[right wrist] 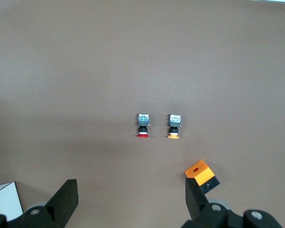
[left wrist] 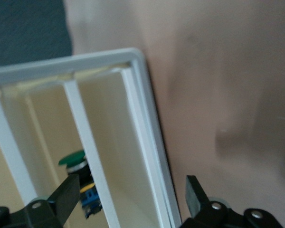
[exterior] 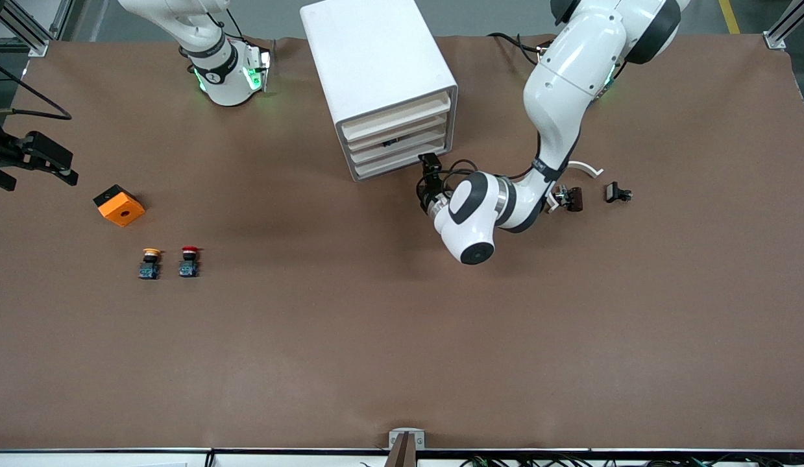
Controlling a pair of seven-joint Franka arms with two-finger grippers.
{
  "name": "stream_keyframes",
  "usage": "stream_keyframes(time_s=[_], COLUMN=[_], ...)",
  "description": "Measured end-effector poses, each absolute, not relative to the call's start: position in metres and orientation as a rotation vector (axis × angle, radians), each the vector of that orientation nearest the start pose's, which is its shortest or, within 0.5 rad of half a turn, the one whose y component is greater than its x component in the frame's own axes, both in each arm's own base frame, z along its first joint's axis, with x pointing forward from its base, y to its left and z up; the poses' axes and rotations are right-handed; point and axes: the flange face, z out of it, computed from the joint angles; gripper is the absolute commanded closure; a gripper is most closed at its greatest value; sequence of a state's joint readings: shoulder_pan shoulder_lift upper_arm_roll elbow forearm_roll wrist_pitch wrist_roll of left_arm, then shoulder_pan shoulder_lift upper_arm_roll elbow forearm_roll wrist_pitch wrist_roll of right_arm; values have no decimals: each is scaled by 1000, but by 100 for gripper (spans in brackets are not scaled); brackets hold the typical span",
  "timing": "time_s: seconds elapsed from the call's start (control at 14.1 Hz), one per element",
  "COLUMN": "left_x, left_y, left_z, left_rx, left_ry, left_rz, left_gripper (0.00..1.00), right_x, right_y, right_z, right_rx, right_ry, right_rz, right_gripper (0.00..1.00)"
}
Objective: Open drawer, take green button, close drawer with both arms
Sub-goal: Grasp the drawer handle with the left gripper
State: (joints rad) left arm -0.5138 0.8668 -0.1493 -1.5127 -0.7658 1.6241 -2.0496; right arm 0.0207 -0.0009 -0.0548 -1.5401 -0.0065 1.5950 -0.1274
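The left gripper (exterior: 430, 170) sits low at the front of the white cabinet (exterior: 382, 78), at the corner toward the left arm's end of the table, level with the lower drawers. Its fingers (left wrist: 64, 195) are spread wide and hold nothing; in the left wrist view the cabinet's front edge lies between them. Through the open front, in that view, the green-capped button (left wrist: 78, 166) rests inside the drawer (left wrist: 104, 142), beside a white divider rail. Which of the four stacked drawers holds it cannot be told.

The right gripper (right wrist: 130, 202) waits raised over the right arm's end of the table, its fingers parted wide and empty. Below it lie the yellow-capped button (exterior: 150, 263) and the red-capped button (exterior: 189, 261) side by side, with an orange block (exterior: 119, 205) near them, farther from the front camera.

Toward the left arm's end lie a small dark part (exterior: 617, 192), a brown part (exterior: 570, 198) and a curved white piece (exterior: 586, 168).
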Motion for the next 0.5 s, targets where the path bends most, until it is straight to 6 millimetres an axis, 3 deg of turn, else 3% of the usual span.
stream_keyframes(time_s=[0.14,0.36,0.5], left_x=[454,430,416], left_y=[-441,-458,-467], left_z=[145,145,142], left_rx=[2004,2042,2072], left_ry=[2528,2598,2630], left_rz=[-1811,-1847,-1857], left_gripper=[33,43,59], right_x=[557,557,557], right_y=[-19,-18,-17], right_z=[642,641,641], right_rx=[-3147,-3147,-3147], right_ry=[-150,-153,-153], right_rz=[-87,-83,-82], right_gripper=[0,0,0])
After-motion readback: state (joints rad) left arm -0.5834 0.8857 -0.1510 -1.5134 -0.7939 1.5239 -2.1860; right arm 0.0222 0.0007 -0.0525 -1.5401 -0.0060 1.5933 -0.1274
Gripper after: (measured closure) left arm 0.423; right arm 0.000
